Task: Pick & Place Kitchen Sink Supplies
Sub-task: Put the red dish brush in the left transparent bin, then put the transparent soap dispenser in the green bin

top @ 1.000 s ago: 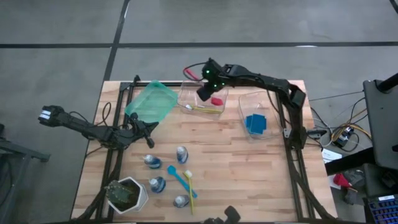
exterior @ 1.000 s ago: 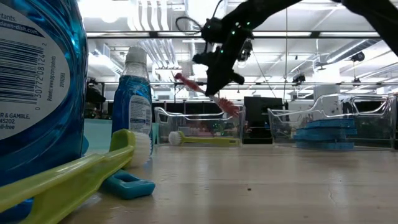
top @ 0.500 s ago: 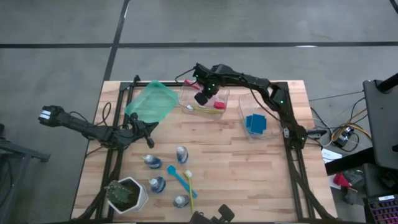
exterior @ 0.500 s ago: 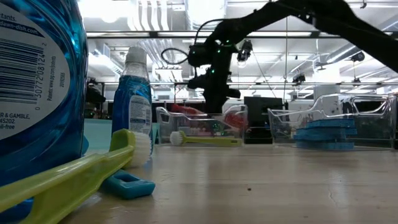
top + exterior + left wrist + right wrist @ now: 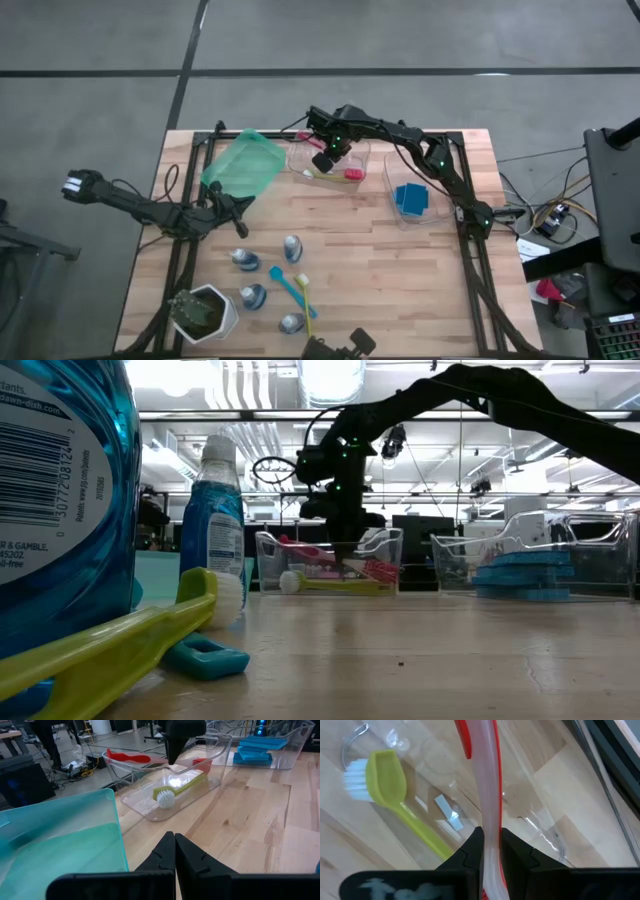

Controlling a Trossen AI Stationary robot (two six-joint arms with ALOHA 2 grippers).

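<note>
My right tool pinches the pink brush inside the middle clear bin, beside the yellow-green brush. Left tool is pressed together, idle. Bottles and two brushes remain on the tabletop.

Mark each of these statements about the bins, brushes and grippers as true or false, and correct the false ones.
1. The right gripper has the pink brush between its fingers, inside the middle clear bin. True.
2. A yellow-green brush lies in that same bin. True.
3. The blue sponges sit in the green bin. False: they are in the right-hand clear bin.
4. The left gripper holds a bottle. False: it is shut on nothing, beside the green bin.
</note>
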